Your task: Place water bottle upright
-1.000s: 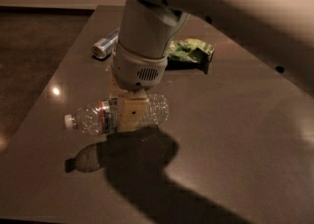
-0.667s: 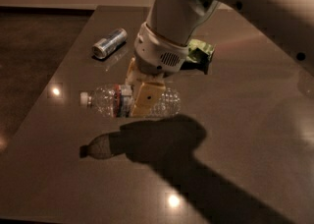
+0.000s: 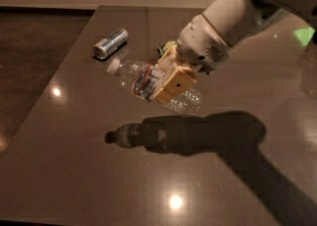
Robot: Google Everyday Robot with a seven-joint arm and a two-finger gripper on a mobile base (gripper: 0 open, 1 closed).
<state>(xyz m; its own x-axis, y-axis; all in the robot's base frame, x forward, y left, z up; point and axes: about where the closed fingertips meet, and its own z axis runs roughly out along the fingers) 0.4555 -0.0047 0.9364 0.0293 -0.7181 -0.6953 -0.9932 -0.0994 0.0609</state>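
Dark, glossy brown worktop [image 3: 74, 170] fills most of the view, with a pale wall along the top edge and darker floor to the left; a few bright lamp reflections sit on its surface. A white arm [image 3: 233, 17] reaches in from the upper right and ends in the tool [image 3: 166, 74], which is over the middle of the worktop. Its tan fingers [image 3: 174, 84] are closed on the water bottle [image 3: 131, 74], clamping it around the middle, just beside the red-orange edged label band [image 3: 142, 82].

The bottle is tilted, not upright: its white cap [image 3: 113, 65] points up and to the left, and its ribbed clear base [image 3: 185, 102] hangs lower to the right. It appears to be held off the surface, since the dark shadow [image 3: 183, 133] of bottle and arm lies apart from it, nearer the camera.

A small silver-blue can [image 3: 110, 43] lies on its side toward the far left of the worktop, near the bottle's cap but not touching it. A bit of something green [image 3: 167, 48] shows just behind the tool, mostly hidden.
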